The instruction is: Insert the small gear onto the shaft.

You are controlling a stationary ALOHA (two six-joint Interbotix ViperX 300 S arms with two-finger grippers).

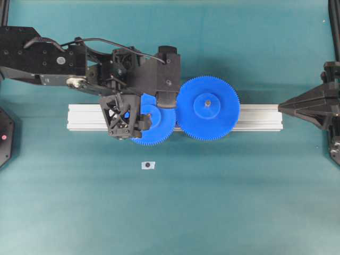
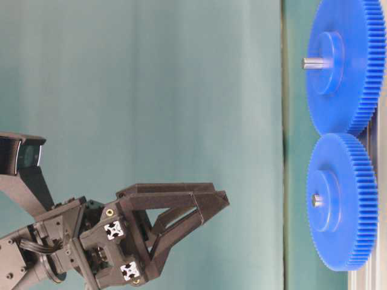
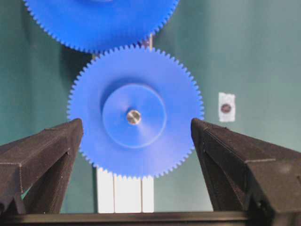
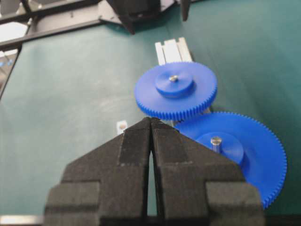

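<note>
Left tool hangs wide open above the small blue plastic toothed gear; right tool is closed, empty.

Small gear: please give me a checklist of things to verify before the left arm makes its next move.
1. Left gripper open: ok, jaws wide.
2. Fingers clear of the small gear: ok, the table-level view shows a gap.
3. Grey pin end showing in the gear's hub: ok.
4. Teeth meshed with the bigger gear: cannot tell; the rims meet.
5. Right gripper shut and away from the gears: ok.
6. Pin standing on the small white piece: cannot tell; only a dark centre shows.
</note>
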